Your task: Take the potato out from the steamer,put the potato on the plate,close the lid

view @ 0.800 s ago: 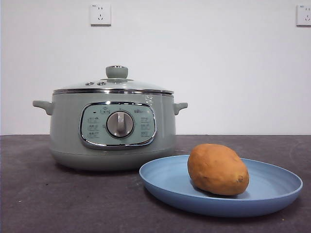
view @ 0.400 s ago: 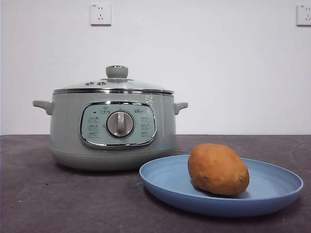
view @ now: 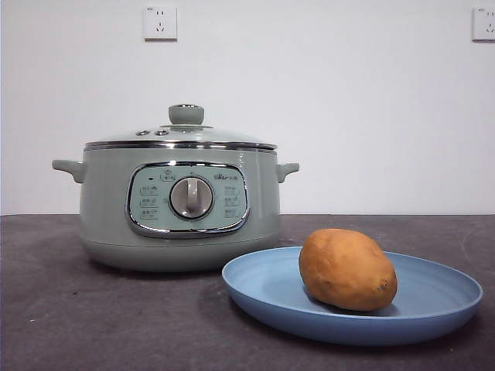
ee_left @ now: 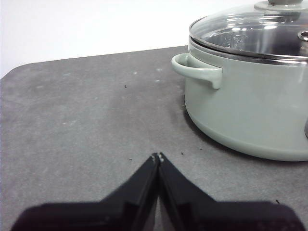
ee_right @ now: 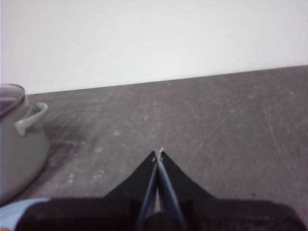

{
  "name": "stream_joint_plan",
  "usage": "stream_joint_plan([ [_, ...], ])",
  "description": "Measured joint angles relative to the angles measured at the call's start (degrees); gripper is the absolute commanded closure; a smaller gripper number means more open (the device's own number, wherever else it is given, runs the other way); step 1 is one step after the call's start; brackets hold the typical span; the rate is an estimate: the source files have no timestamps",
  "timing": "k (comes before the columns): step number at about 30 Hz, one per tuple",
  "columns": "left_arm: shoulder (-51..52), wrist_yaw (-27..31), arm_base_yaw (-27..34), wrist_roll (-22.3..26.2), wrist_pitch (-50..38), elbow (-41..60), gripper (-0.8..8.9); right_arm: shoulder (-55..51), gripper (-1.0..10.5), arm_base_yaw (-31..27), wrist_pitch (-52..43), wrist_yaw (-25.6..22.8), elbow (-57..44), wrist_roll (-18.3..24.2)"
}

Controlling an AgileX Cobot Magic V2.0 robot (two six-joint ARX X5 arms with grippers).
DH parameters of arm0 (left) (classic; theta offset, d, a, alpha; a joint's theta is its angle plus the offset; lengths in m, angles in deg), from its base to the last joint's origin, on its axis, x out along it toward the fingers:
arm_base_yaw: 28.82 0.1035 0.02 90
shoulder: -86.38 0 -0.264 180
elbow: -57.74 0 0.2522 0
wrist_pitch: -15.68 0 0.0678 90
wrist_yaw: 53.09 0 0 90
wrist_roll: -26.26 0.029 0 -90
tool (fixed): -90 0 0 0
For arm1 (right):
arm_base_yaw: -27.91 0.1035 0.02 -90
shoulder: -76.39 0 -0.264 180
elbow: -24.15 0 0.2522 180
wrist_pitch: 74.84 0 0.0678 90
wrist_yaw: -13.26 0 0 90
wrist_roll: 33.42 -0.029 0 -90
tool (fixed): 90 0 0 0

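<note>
The orange-brown potato (view: 347, 269) lies on the blue plate (view: 433, 305) at the front right of the table. Behind it to the left stands the sage-green steamer (view: 179, 205), with the glass lid (view: 182, 136) seated on its rim. In the left wrist view the steamer (ee_left: 250, 110) and lid (ee_left: 250, 31) are close by, and my left gripper (ee_left: 158, 156) is shut and empty above bare table beside the pot's handle. My right gripper (ee_right: 158, 153) is shut with nothing in it, over the table; the steamer (ee_right: 19, 144) and a sliver of the plate (ee_right: 12, 211) show at the edge of its view.
A white wall with two power sockets (view: 160, 22) stands behind the table. The dark grey tabletop (ee_left: 86, 120) spreads out around the pot. Neither arm shows in the front view.
</note>
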Motion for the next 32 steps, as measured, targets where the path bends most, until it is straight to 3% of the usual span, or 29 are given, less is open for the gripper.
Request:
stream_joint_plan([
  [10,0.00,0.00,0.00,-0.02,0.00,0.00,8.17,-4.24,9.5,-0.33,1.53,-0.09,-5.42,-2.10],
  [32,0.00,0.00,0.00,-0.02,0.00,0.00,8.17,-4.26,9.5,-0.33,4.35,0.00,-5.57,-3.91],
])
